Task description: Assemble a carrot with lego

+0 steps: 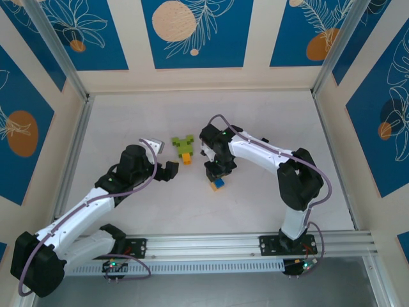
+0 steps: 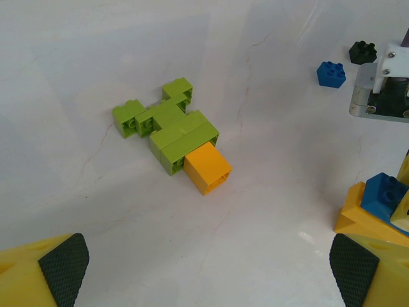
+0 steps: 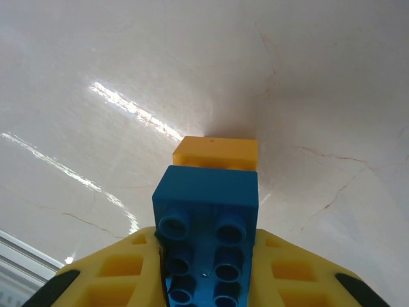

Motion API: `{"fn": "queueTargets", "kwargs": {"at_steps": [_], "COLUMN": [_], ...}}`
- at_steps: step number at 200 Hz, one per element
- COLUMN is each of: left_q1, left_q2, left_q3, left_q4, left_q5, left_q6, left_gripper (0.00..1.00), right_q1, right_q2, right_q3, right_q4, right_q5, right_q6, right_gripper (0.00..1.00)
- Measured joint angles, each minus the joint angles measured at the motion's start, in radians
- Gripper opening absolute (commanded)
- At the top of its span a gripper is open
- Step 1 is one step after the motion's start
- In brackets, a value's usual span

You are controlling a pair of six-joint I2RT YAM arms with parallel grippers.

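Observation:
A lego piece of lime green bricks (image 2: 167,125) with one orange brick (image 2: 208,167) on its end lies flat on the white table; in the top view this green and orange piece (image 1: 183,147) is at mid-table. My left gripper (image 2: 208,275) hovers just short of it, open, with nothing between its black pads (image 2: 62,268). My right gripper (image 3: 208,275) is shut on a blue studded brick (image 3: 208,217), and an orange brick (image 3: 217,153) sticks out past the blue brick's far end. In the top view the right gripper (image 1: 217,174) holds this blue and orange stack (image 1: 218,184) right of the green piece.
A loose small blue brick (image 2: 331,73) and a tiny black brick (image 2: 363,51) lie on the table beyond the right gripper's body (image 2: 383,89). Tall walls (image 1: 204,80) stand on three sides of the white table, and a metal rail (image 1: 243,246) runs along its near edge.

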Motion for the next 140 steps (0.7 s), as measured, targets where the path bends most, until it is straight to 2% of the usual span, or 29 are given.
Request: {"fn": "queueTargets", "kwargs": {"at_steps": [86,140], "left_q1": [0.000,0.000], "left_q2": [0.000,0.000], "left_q3": [0.000,0.000], "left_q4": [0.000,0.000], "left_q5": [0.000,0.000], "left_q6": [0.000,0.000], "left_gripper": [1.00,0.99], "right_q1": [0.005,-0.022], "right_q2": [0.007,0.069], "right_q3": [0.006,0.071], "right_q4": [-0.005,-0.048], "right_q5": [0.007,-0.028], "right_q6": [0.010,-0.047], "right_gripper": [0.25,0.25]}}
